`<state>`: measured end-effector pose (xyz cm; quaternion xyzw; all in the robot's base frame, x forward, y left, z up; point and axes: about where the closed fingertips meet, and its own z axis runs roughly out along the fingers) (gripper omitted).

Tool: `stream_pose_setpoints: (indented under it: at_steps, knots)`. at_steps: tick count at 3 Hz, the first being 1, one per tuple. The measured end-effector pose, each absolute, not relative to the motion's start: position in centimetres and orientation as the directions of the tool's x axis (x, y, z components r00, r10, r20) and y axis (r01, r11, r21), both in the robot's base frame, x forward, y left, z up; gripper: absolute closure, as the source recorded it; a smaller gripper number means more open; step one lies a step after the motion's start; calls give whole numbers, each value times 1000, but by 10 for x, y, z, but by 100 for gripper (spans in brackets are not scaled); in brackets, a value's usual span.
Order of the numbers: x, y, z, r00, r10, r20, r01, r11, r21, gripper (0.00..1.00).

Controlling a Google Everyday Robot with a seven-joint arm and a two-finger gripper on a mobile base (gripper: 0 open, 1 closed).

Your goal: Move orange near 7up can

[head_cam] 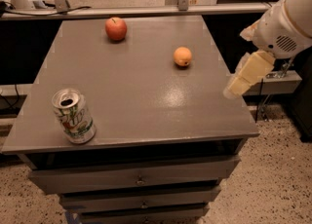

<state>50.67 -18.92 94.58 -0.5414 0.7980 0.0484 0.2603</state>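
The cream-coloured gripper [242, 78] (open or closed, I cannot tell) hangs just off the grey table [146, 96] at its right edge, likely because the reach is still under way, with the small round matte orange [183, 56] untouched at back right, well apart from the silver-topped white-and-green 7up can [73, 116] at front left.

3 things on bench [146, 106]. 7up can [73, 117] upright at front left corner, close to front edge. Orange [183, 56] on right half, toward back, well apart from can. Apple [116, 28] at back, left of orange, nearest far edge. Gripper [235, 86] at bench's right edge, right of orange and nearer front, apart from it. Drawers [139, 179] stacked under bench top, facing front.
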Motion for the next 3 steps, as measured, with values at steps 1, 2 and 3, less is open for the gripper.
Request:
stream_pose_setpoints:
  at_steps: [1,2,3]
  knots:
    - [557,-171,929,-311,-718,-623,-856,496,-144,0]
    - [596,-142,911,-323,-586,-743,-833,549,-71,0]
    - [627,-115,899,-293,-494,-819,-822,568,-48,0]
